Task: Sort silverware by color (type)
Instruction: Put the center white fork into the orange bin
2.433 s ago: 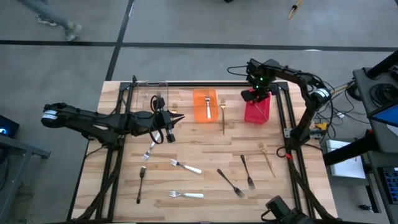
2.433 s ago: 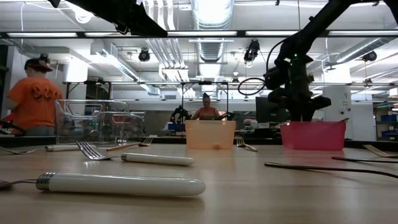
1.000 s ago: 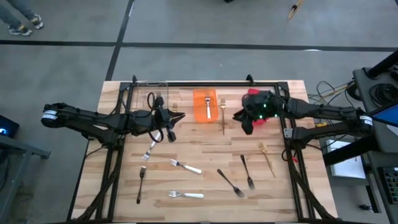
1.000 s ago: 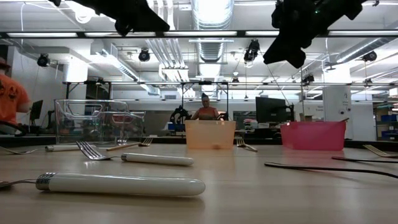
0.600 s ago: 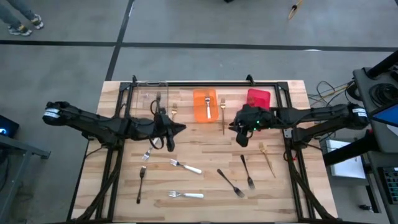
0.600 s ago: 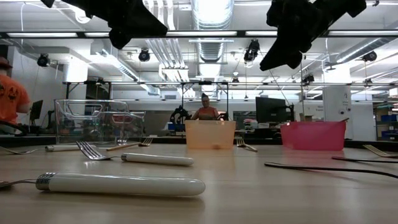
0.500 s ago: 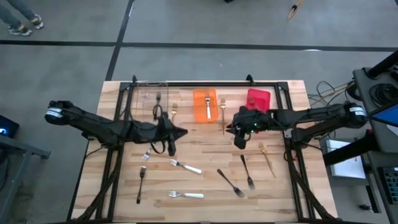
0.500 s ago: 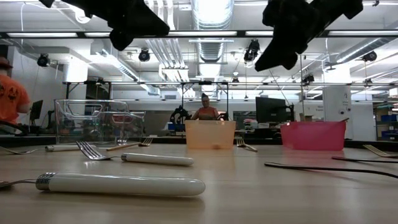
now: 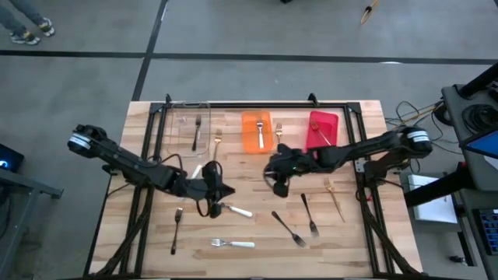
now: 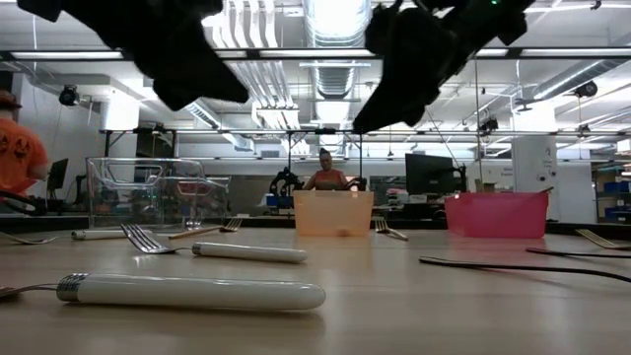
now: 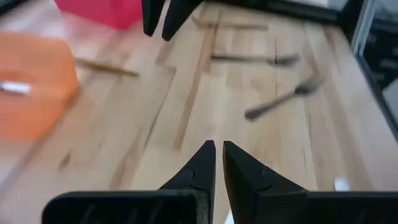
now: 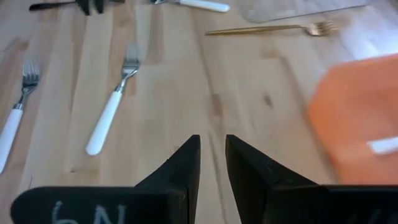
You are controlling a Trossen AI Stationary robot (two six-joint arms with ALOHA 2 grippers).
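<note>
Sorting at an early stage, read from the near edge of the bench (image 9: 257,260) to the far edge. Nearest lie a white-handled fork (image 9: 233,243) and a dark fork (image 9: 176,229), both loose. Just beyond them are a second white-handled fork (image 9: 240,211), two more dark forks (image 9: 288,228), and a gold fork (image 9: 334,198) towards the right side. Above mid-bench both arms hang clear of the wood. The left pincer (image 9: 212,194) is closed on nothing, near the second white-handled fork. The right pincer (image 9: 278,177) has its fingers slightly parted and is empty too. Farther back, two gold forks (image 9: 278,138) lie on bare wood beside the bins. Along the far edge, the clear bin (image 9: 180,117) holds one dark fork (image 9: 198,128). The orange bin (image 9: 250,140) holds one white-handled fork, and the red bin (image 9: 331,120) appears to hold one gold piece (too slim to be sure). By this count about three pieces are sorted and some nine are left, so most of the task lies ahead.
</note>
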